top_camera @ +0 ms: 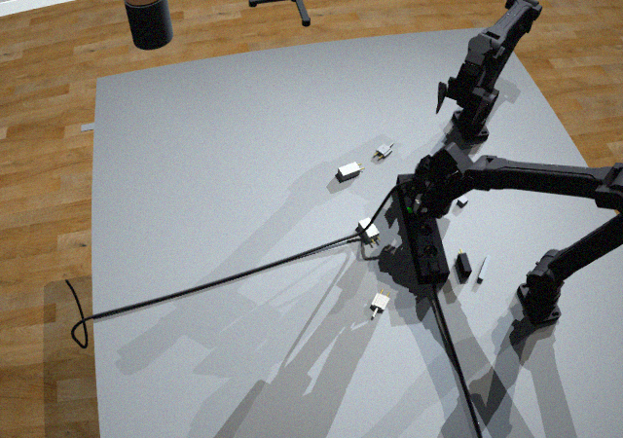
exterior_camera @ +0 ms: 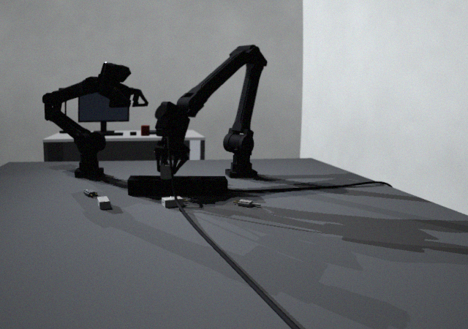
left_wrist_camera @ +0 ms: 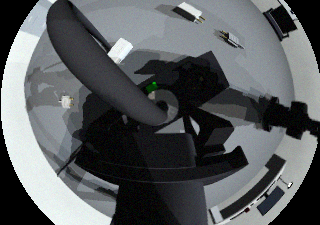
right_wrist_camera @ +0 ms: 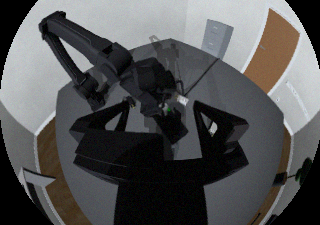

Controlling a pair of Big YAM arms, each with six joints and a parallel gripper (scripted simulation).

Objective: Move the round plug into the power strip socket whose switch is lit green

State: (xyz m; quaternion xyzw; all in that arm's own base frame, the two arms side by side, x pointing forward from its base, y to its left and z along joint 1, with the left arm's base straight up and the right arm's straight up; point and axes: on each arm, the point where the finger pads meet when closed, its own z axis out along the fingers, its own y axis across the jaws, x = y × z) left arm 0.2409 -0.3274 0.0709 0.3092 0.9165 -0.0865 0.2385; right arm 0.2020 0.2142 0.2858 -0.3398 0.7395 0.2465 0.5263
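Left claw apart around the round plug, plug upright at the strip; right claw apart, off to the side.
Exterior view, near to far: black cord (top_camera: 226, 278) (exterior_camera: 231, 262) runs up from the foreground; boxy white adapter (top_camera: 348, 171) (exterior_camera: 104, 202) (left_wrist_camera: 189, 11) and a second white adapter (top_camera: 368, 230) (exterior_camera: 171, 202) (left_wrist_camera: 120, 50) lie on the table in front of the power strip (top_camera: 433, 270) (exterior_camera: 204, 184) (left_wrist_camera: 209, 75) (right_wrist_camera: 175, 129). Round plug (top_camera: 417, 204) (exterior_camera: 165, 172) (left_wrist_camera: 171, 101) (right_wrist_camera: 163, 106) sits at the strip, right beside the green-lit switch (top_camera: 409, 209) (left_wrist_camera: 151, 87) (right_wrist_camera: 169, 109); can't tell how deep it's seated. Left gripper (top_camera: 421, 207) (exterior_camera: 169, 171) (left_wrist_camera: 172, 116) (right_wrist_camera: 161, 113) is down over it, fingers spread, no grip. Right gripper (exterior_camera: 140, 104) (right_wrist_camera: 161, 104) is up in the air, wide apart, nothing held. Monitor (exterior_camera: 103, 108) and red box (exterior_camera: 145, 130) on the far desk.
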